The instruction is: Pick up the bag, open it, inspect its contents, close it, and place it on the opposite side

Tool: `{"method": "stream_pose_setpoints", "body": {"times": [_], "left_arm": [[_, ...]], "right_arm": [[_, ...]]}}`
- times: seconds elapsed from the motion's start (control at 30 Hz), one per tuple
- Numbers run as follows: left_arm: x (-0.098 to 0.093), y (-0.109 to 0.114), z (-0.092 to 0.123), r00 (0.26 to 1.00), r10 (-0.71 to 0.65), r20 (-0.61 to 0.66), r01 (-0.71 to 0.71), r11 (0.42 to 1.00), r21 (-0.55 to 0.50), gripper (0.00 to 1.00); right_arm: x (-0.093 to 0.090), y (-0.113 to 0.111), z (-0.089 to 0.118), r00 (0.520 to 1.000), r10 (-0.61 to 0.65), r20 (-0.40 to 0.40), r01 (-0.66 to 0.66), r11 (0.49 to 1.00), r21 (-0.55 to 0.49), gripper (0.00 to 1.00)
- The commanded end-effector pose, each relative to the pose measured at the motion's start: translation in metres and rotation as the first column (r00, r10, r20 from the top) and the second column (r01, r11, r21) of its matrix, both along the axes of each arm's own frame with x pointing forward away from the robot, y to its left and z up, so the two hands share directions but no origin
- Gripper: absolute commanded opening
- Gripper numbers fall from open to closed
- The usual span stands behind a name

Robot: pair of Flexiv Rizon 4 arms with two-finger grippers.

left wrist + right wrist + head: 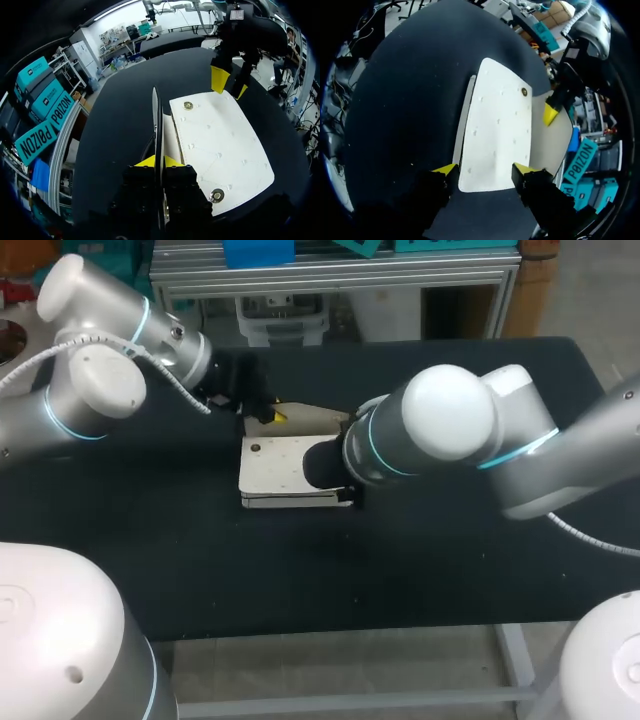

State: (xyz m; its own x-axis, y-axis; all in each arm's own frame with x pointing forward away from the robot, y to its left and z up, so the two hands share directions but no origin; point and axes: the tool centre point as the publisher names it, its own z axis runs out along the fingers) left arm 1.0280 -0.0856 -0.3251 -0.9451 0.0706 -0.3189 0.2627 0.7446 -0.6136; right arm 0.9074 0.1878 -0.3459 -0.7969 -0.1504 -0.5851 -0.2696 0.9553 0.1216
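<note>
Opening step is in hand, I'd judge roughly a third of the way thru: the bag [285, 468] lies flat on the black table [420, 570] near its middle, body down on the surface rather than carried, w/ its flap [156, 120] raised off the body and standing edge-on in the left wrist view. Left to do, as far as the views show: look inside, shut the flap, set the bag down on the opposite side. The left claw [153, 161] is pinched narrow on the flap's edge, yellow tips on either side of it, and the white body w/ its two snaps [188, 105] lies just beside and ahead of that claw. The right claw [484, 171] is spread wide at the bag's other end, one tip near each long edge, the body stretching away ahead of it toward the left claw. Can't tell whether those tips touch the bag or hang just over it (in the head view the right arm's wrist hides them), so I read it as holding nothing. Inside of the bag isn't visible from any view, so nothing to say re contents.
</note>
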Motion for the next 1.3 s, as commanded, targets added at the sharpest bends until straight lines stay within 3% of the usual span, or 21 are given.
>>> {"method": "stream_pose_setpoints", "body": {"times": [0.03,0.3,0.33,0.37,0.4,0.43,0.47,0.7,1.07,1.3], "left_arm": [[-0.008,0.004,0.014,0.999,0.039,0.004,-0.039,0.999,-0.008,0.0],[-0.009,0.007,0.041,0.995,0.098,0.003,-0.098,0.995,-0.015,0.0],[-0.01,0.007,0.045,0.995,0.103,0.004,-0.103,0.995,-0.018,0.0],[-0.011,0.006,0.049,0.995,0.104,0.004,-0.104,0.994,-0.019,0.0],[-0.012,0.006,0.053,0.994,0.109,0.009,-0.109,0.994,-0.021,0.0],[-0.013,0.006,0.058,0.994,0.112,0.012,-0.112,0.994,-0.021,0.0],[-0.014,0.006,0.062,0.993,0.118,0.008,-0.118,0.993,-0.027,0.0],[-0.016,0.007,0.079,0.99,0.136,-0.036,-0.137,0.99,-0.028,0.0],[-0.017,0.004,0.081,0.986,0.162,-0.041,-0.163,0.986,-0.04,0.0],[-0.032,0.0,0.102,0.978,0.209,-0.02,-0.21,0.975,-0.073,0.0]], "right_arm": [[-0.011,-0.014,0.018,1.0,0.021,0.009,-0.021,0.999,0.033,1.0],[-0.014,-0.014,0.044,0.999,0.035,0.026,-0.035,0.999,0.018,1.0],[-0.013,-0.014,0.047,0.999,0.035,0.029,-0.036,0.999,0.015,0.94],[-0.013,-0.015,0.052,0.999,0.034,0.033,-0.035,0.999,0.013,0.8],[-0.012,-0.015,0.055,0.998,0.033,0.044,-0.034,0.999,0.009,0.46],[-0.012,-0.015,0.059,0.998,0.035,0.054,-0.035,0.999,0.008,0.28],[-0.012,-0.015,0.063,0.997,0.036,0.061,-0.036,0.999,0.008,0.0],[-0.006,-0.018,0.086,0.996,0.027,0.087,-0.029,0.999,0.017,0.0],[-0.006,-0.018,0.086,0.996,0.027,0.087,-0.029,0.999,0.017,0.0],[0.022,-0.018,0.098,0.989,0.03,0.146,-0.031,1.0,0.004,0.0]]}}
